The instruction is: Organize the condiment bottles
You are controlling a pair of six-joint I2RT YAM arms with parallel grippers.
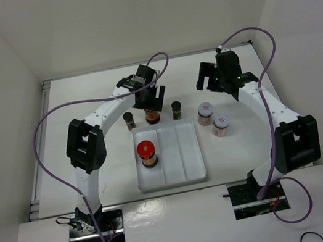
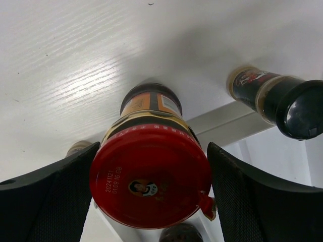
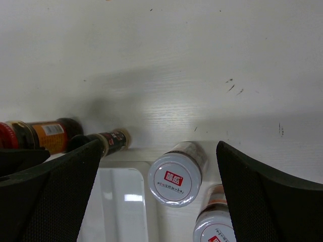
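My left gripper (image 1: 149, 101) (image 2: 153, 146) is closing on the red cap of a jar (image 1: 153, 117) (image 2: 150, 176) that stands on the table just beyond the white tray (image 1: 184, 161). The other red-capped jar (image 1: 147, 153) stands in the tray's left section. Two dark black-capped bottles (image 1: 129, 121) (image 1: 176, 109) flank the first jar. Two pinkish pale-lidded jars (image 1: 205, 113) (image 1: 221, 125) stand right of the tray. My right gripper (image 1: 212, 79) (image 3: 157, 146) is open and empty, above and beyond the nearer pale-lidded jar (image 3: 175, 180).
The tray's middle and right sections hold nothing. White walls enclose the table on the left, back and right. Purple cables arc over both arms. The tray's corner (image 3: 126, 201) and one dark bottle (image 3: 108, 142) show in the right wrist view.
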